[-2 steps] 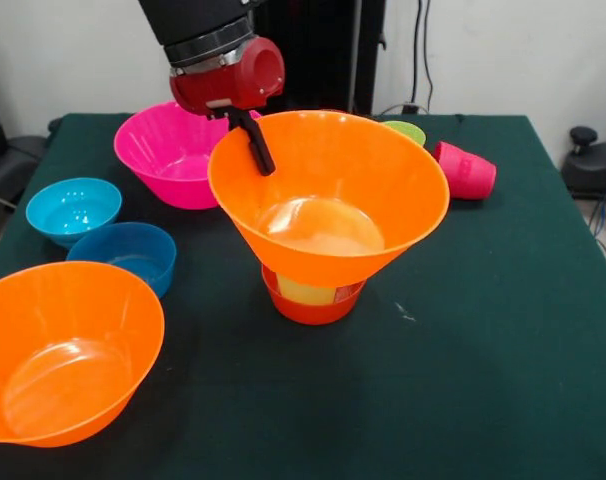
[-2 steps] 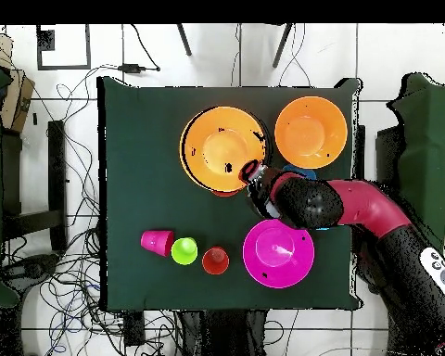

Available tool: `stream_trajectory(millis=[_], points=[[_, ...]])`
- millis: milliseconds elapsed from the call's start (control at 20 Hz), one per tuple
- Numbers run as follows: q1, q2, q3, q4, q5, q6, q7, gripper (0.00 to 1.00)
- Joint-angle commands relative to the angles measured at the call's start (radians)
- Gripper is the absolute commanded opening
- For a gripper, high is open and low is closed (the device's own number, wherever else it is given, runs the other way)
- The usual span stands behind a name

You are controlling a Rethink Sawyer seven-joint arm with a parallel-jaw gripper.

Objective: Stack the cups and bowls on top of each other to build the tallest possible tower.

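The claw (image 1: pixel 255 140) pinches the far rim of a large orange bowl (image 1: pixel 328 190), one dark finger inside the wall; that bowl is held above a pale yellow cup (image 1: pixel 305 291) nested in a small red-orange bowl (image 1: pixel 311 306) at the centre of the desk (image 1: pixel 463 350); a magenta bowl (image 1: pixel 168 155) lies at ten o'clock; light blue bowl (image 1: pixel 73 209) and darker blue bowl (image 1: pixel 128 255) at nine; second orange bowl (image 1: pixel 63 350) at seven; a red-pink cup (image 1: pixel 465 170) on its side at two, a lime green cup (image 1: pixel 407 130) just beside it.
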Motion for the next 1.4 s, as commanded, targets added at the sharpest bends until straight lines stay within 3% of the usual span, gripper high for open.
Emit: stream_trajectory(millis=[50, 750, 1400], points=[[-0.004, 0.034, 0.051, 0.009, -0.057, 0.010, -0.232, 0.00], [-0.016, 0.014, 0.075, 0.077, -0.058, -0.018, -0.166, 0.00], [-0.035, 0.017, 0.077, 0.093, -0.071, -0.019, -0.176, 0.00]])
